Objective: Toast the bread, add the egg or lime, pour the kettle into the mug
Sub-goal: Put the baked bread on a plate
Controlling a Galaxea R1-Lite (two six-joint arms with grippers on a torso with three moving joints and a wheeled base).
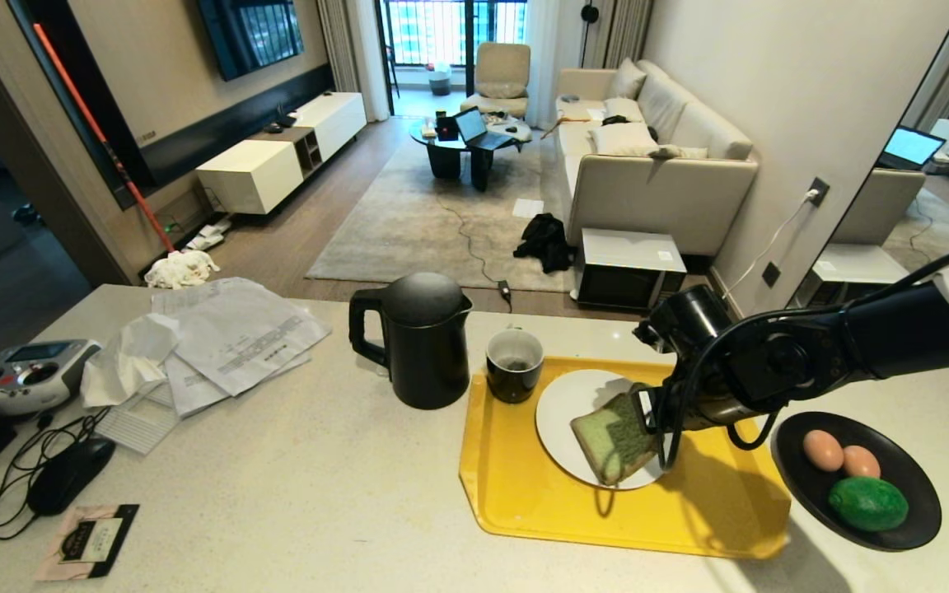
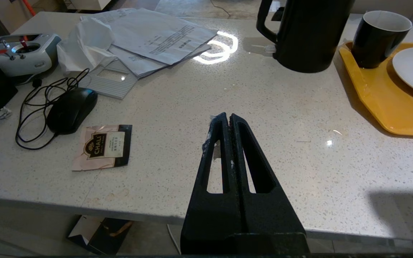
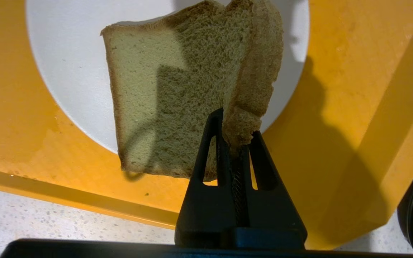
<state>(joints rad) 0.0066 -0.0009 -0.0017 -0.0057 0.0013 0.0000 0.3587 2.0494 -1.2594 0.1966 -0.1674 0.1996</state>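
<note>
Between the pinched black fingers of the right gripper (image 3: 236,134), a corner of the pale green, brown-crusted bread slice (image 3: 177,96) is clamped, the slice hanging tilted over the round white plate (image 1: 561,412) on the yellow plastic tray (image 1: 524,502). Beside the plate on the tray stands the glossy black mug (image 1: 514,364), next to the tall matte black kettle (image 1: 423,342). Right of the tray, a black dish (image 1: 907,478) holds two pinkish-brown eggs (image 1: 822,450) and the bumpy dark green lime (image 1: 867,503). The left gripper (image 2: 228,123) hangs fully closed and empty over the speckled countertop (image 2: 281,143).
</note>
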